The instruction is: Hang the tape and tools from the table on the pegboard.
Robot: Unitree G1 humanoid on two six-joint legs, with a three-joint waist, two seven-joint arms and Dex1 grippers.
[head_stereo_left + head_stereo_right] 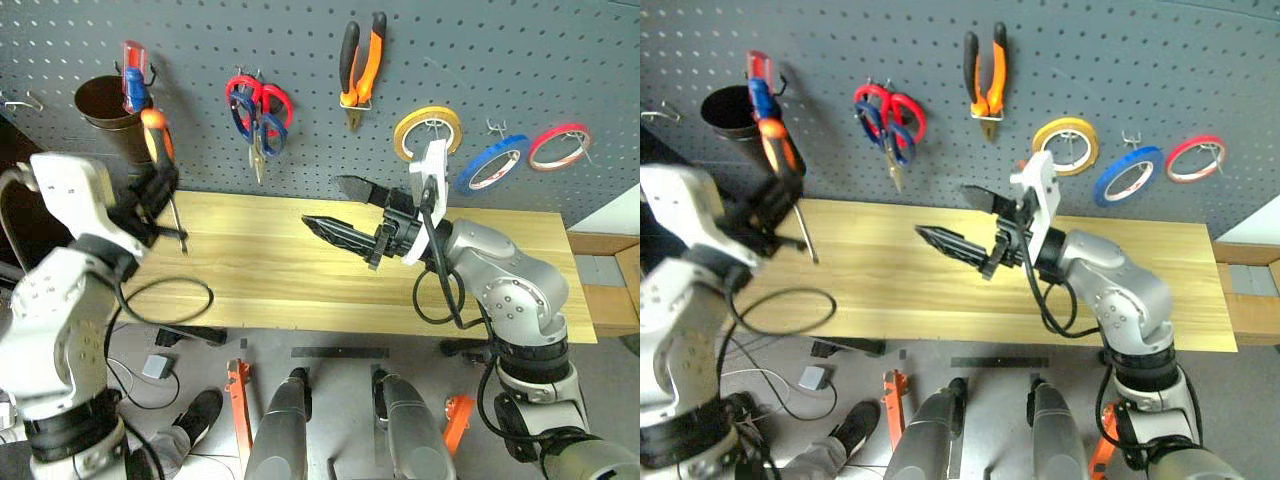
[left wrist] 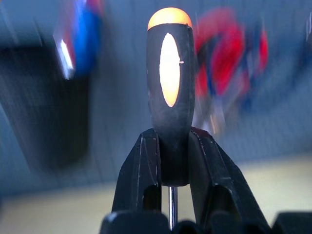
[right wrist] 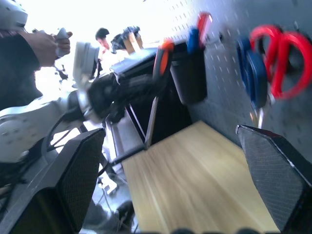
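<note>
STEP: last tool going up | left end effector clamps the screwdriver, handle up, above the desk left edge near the pegboard | right end effector wide, empty | NEXT: likely seat it in the dark cup.

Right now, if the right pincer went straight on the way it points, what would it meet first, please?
Probably the left pincer holding the screwdriver. The open right pincer points across the table towards them, with nothing between; depth is uncertain, so it could pass in front.
</note>
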